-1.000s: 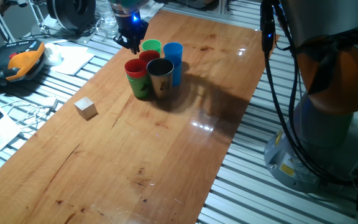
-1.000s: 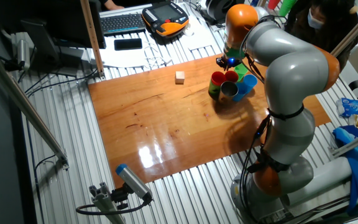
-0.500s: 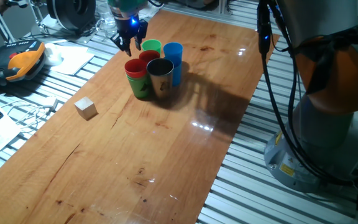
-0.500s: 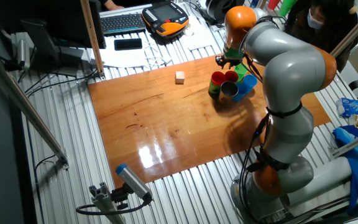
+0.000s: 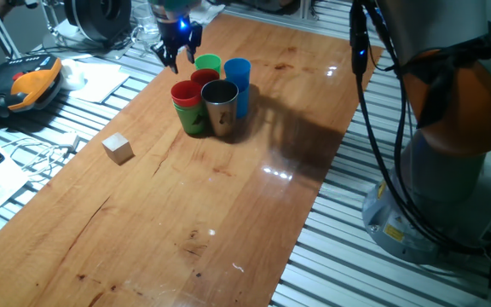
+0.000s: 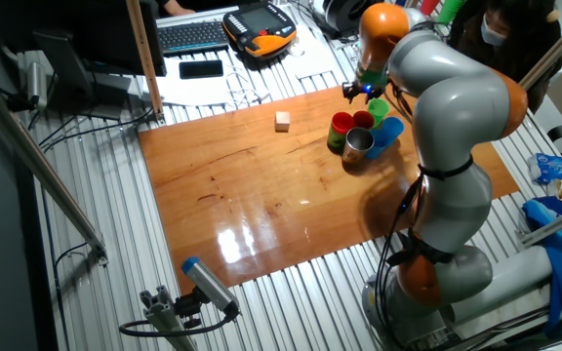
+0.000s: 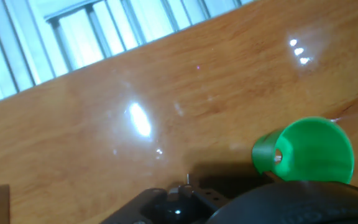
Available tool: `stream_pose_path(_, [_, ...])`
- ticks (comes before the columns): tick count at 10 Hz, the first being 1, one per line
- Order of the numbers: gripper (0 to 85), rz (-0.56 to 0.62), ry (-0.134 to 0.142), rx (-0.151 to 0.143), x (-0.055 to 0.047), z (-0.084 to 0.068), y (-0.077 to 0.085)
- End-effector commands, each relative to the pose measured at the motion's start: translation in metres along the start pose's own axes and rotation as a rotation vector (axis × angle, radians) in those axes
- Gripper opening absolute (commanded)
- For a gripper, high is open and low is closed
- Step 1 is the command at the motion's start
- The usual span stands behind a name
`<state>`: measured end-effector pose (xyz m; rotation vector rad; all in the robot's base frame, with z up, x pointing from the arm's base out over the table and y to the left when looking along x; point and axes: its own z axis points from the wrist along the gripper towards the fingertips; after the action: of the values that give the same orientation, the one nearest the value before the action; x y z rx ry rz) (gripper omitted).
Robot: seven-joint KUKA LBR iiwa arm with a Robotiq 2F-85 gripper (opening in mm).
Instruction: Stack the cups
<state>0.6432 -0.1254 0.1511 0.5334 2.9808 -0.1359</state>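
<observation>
The cups stand in a tight cluster on the wooden table. It holds a green cup (image 5: 208, 62), a blue cup (image 5: 238, 78), a red cup (image 5: 203, 77), a red cup nested on a green one (image 5: 186, 94) and a steel cup (image 5: 221, 104). The cluster also shows in the other fixed view, with the steel cup (image 6: 359, 144) at its front. My gripper (image 5: 178, 53) hangs above the table just behind the cluster, apart from the cups, with fingers spread and nothing between them. It also shows in the other fixed view (image 6: 364, 90). The hand view shows the green cup (image 7: 309, 155) from above.
A pale wooden cube (image 5: 118, 147) sits on the table's left side and shows in the other fixed view (image 6: 282, 120). An orange pendant (image 5: 31, 83), cables and papers lie beyond the left edge. The arm's base (image 5: 450, 170) stands to the right.
My gripper has moved a little sideways. The cups have not moved.
</observation>
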Motion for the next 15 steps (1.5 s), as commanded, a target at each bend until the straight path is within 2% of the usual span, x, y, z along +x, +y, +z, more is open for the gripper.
stream_pose_path(1, [51.0, -0.005, -0.004, -0.002, -0.006, 0.003, -0.005])
stream_pose_path(3, [51.0, -0.012, -0.013, -0.001, -0.014, 0.012, -0.011])
stream_pose_path(5, [51.0, -0.020, -0.017, 0.007, -0.018, 0.017, -0.019])
stream_pose_path(7, [51.0, -0.020, -0.032, 0.010, -0.016, 0.025, -0.026])
stream_pose_path(9, [51.0, -0.038, -0.068, 0.025, -0.012, 0.038, -0.032])
stream_pose_path(12, [51.0, -0.045, -0.073, 0.012, -0.010, 0.046, -0.034])
stream_pose_path(13, [34.0, -0.057, -0.070, 0.010, -0.010, 0.047, -0.035])
stream_pose_path(15, [34.0, -0.079, -0.059, -0.003, -0.009, 0.050, -0.037])
